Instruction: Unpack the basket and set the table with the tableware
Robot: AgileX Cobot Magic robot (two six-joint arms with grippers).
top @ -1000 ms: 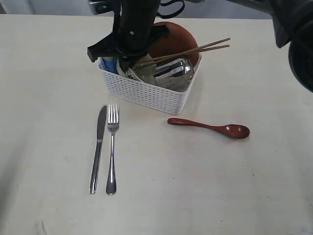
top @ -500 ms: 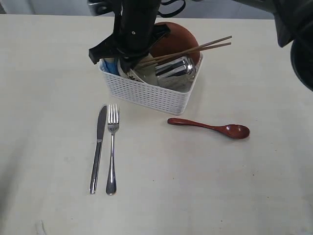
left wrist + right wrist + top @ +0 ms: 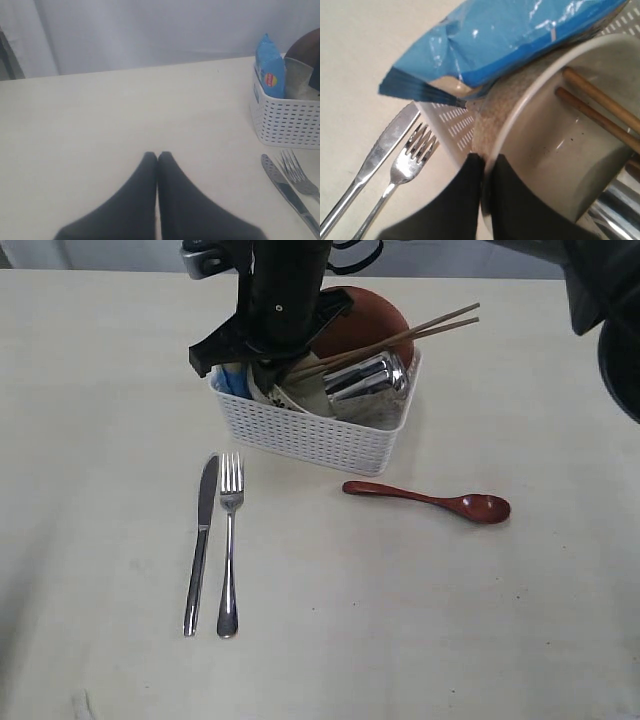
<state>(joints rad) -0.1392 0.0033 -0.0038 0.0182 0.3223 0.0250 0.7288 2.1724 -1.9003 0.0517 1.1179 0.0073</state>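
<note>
The white basket (image 3: 310, 435) stands at the back of the table (image 3: 400, 620), holding the off-white bowl (image 3: 283, 392), brown plate (image 3: 365, 320), steel cup (image 3: 368, 375) and two chopsticks (image 3: 425, 330). My right gripper (image 3: 486, 159) reaches into the basket and is shut on the bowl's (image 3: 555, 150) rim, one finger inside and one outside. The chopsticks (image 3: 600, 110) lie across the bowl. The knife (image 3: 202, 540) and fork (image 3: 229, 550) lie side by side in front of the basket, with the red spoon (image 3: 430, 502) to their right. My left gripper (image 3: 157, 155) hovers shut and empty over bare table.
A blue chip bag (image 3: 230, 380) stands in the basket's left end, right beside the bowl (image 3: 505, 35). The black right arm (image 3: 280, 300) hangs over the basket from the back. A dark arm part (image 3: 610, 310) fills the top right corner.
The basket and its contents have shifted slightly to the right along with the right arm. The knife, fork and spoon have stayed in place.
</note>
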